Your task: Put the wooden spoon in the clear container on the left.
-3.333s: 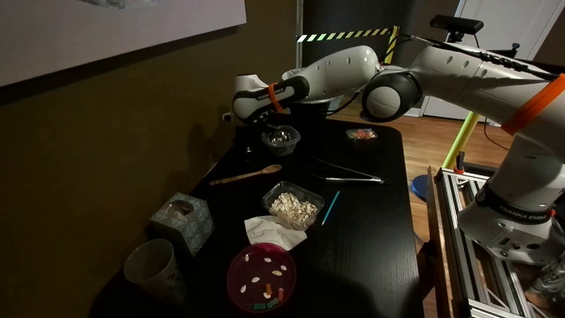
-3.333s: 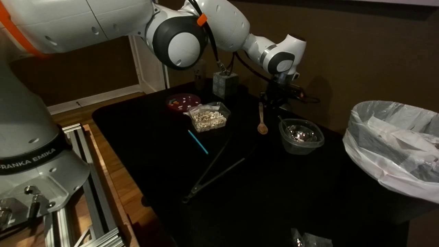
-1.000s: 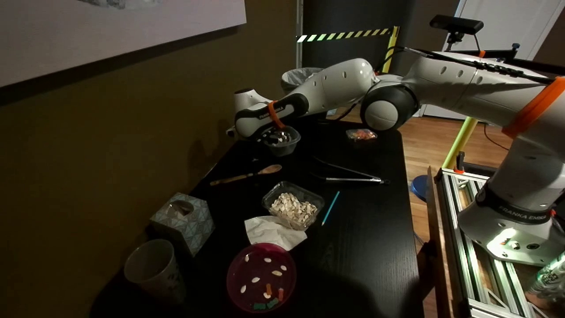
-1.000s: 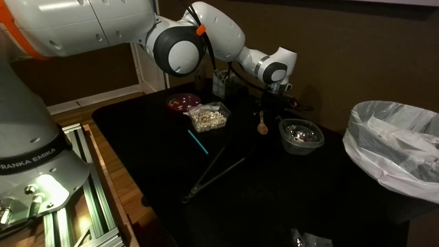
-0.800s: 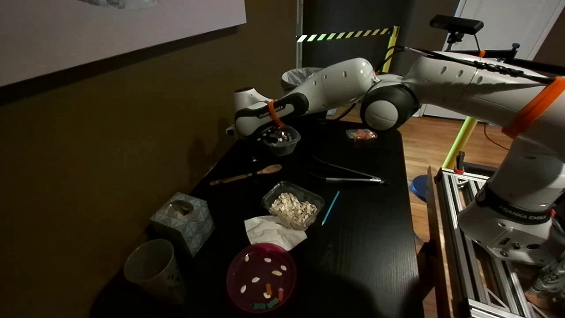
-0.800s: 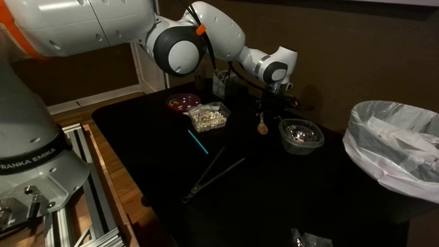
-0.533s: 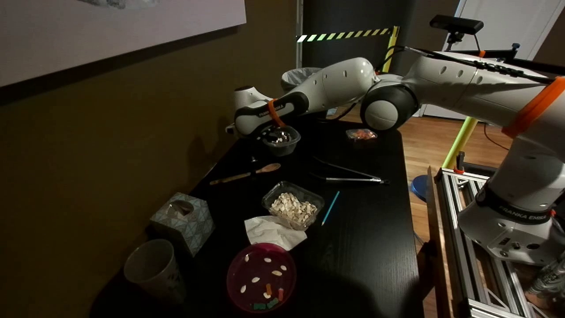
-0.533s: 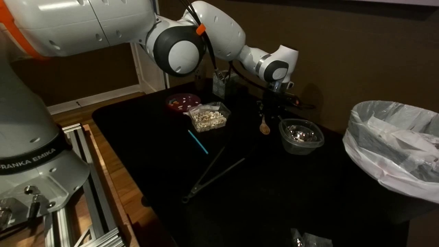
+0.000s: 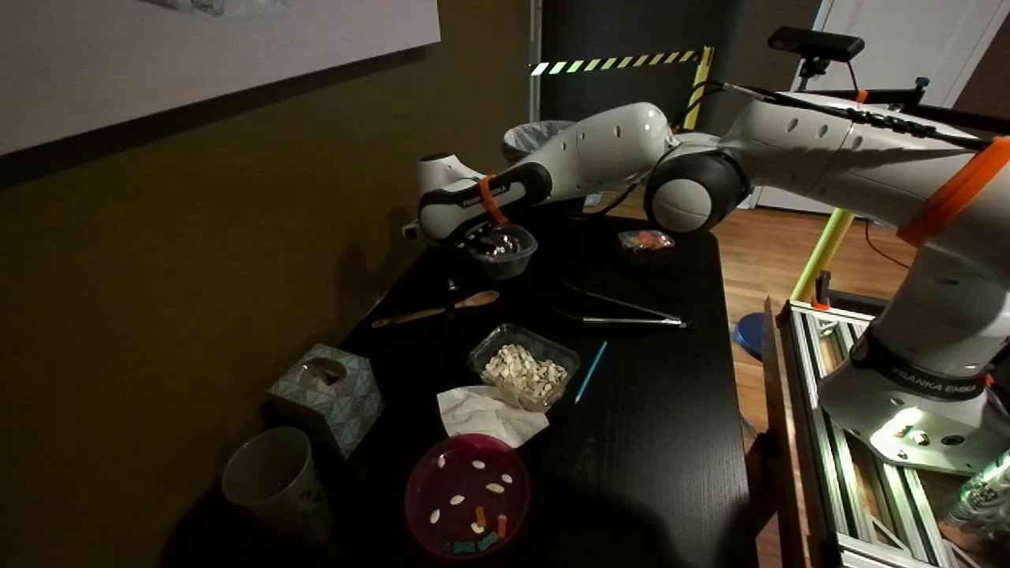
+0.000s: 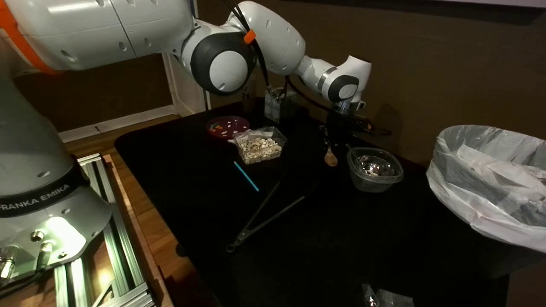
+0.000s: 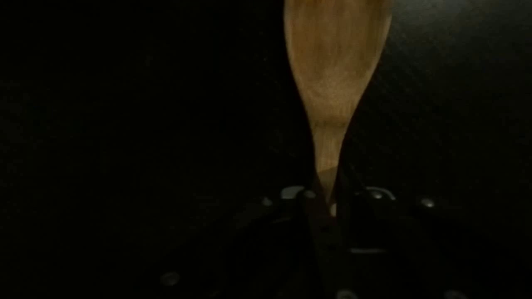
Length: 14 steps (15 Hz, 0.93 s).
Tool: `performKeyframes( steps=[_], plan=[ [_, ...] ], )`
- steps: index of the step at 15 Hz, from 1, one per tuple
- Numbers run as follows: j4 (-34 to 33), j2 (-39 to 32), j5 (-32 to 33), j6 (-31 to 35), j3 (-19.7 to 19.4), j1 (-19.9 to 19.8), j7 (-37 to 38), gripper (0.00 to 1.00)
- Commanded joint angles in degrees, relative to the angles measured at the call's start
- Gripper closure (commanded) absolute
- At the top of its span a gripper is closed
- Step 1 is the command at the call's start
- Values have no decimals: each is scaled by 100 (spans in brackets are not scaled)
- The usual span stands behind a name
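Gripper (image 11: 330, 203): fingertips pinching the wooden spoon (image 11: 336, 83) by its handle, just behind the head.
Spoon's lie: head sticking out one side of the gripper, handle out the other; whether it touches the table (image 9: 647, 457), I cannot tell.
Clear container (image 10: 370, 184): near the gripper, something shiny (image 10: 375, 165) inside.
Clear tray (image 9: 546, 345): near the gripper, opposite side, holding pale pieces (image 9: 525, 372).
Tongs (image 9: 627, 320): farther from the gripper, past the spoon's head.

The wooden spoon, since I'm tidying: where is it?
Left of centre in an exterior view, the wooden spoon is in the hand, between the tissue box and a clear tub.
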<state>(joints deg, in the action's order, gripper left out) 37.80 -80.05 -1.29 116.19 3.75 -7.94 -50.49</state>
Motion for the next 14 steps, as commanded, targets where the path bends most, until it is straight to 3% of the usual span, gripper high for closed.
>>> performKeyframes(
  steps=[1,8,14],
  plan=[
    [-196,220,-268,-469,188,-112,191,96],
    [-257,1043,-214,-2043,-248,-143,1971,96],
    [159,1647,-359,-1747,-283,-207,3533,96]
  ],
)
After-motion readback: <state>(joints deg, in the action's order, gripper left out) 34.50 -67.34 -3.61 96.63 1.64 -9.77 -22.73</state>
